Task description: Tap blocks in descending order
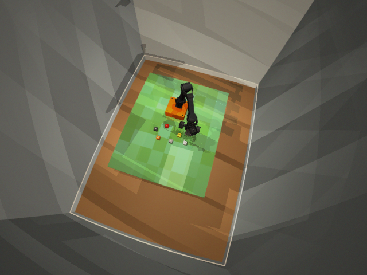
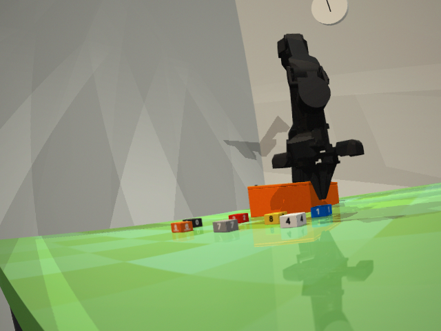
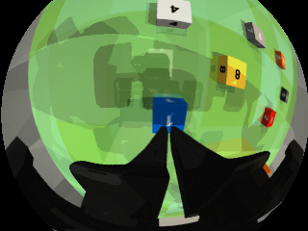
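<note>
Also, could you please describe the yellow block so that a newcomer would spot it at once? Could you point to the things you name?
Find the orange base (image 1: 175, 114) (image 2: 278, 199) under the black arm. In the exterior view, look just in front of it, where a white block (image 1: 184, 142) (image 2: 292, 220) (image 3: 173, 14) overlaps the yellow block (image 1: 179, 135) (image 2: 272, 218) (image 3: 232, 72). It alone is yellow and shows an 8; the white one shows 4.

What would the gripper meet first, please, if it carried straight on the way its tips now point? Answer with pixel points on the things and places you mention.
Most likely the blue block marked 1 (image 2: 321, 211) (image 3: 169, 112), just below the gripper's (image 2: 322, 198) (image 3: 169, 129) closed tips; the remaining gap is hard to judge.
</note>
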Robot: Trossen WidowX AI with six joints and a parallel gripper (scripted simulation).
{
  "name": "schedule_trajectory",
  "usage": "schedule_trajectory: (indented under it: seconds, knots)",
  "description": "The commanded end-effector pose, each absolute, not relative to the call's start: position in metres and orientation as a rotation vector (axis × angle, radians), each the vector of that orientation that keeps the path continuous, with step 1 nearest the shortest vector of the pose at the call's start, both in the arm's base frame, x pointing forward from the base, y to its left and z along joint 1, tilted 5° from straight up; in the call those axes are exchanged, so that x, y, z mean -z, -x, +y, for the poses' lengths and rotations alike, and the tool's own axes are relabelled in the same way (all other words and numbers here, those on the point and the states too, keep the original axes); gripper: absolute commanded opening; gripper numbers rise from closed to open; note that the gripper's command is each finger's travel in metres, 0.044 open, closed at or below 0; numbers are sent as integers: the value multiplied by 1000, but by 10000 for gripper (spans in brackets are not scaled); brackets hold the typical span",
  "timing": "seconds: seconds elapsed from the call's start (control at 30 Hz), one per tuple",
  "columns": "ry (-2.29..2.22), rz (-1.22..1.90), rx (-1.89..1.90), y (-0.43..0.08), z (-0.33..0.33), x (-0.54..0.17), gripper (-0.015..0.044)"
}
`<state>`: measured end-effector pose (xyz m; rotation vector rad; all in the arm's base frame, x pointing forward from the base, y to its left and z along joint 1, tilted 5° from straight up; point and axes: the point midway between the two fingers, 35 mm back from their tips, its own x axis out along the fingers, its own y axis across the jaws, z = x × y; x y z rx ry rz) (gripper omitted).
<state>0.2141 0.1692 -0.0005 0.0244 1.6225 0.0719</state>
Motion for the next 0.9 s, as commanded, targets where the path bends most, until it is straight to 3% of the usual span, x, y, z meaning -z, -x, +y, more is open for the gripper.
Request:
schedule_trajectory:
  seconds: [0.0,0.27,0.5,0.87]
  knots:
    - [-32,1610,-81,-218,171,-13,20]
    - [-32,1610,-81,-222,166,-91,20]
    - [-30,1608,-77,-228,158,-93,20]
    - [-10,1602,-43,-303,15,-84,20]
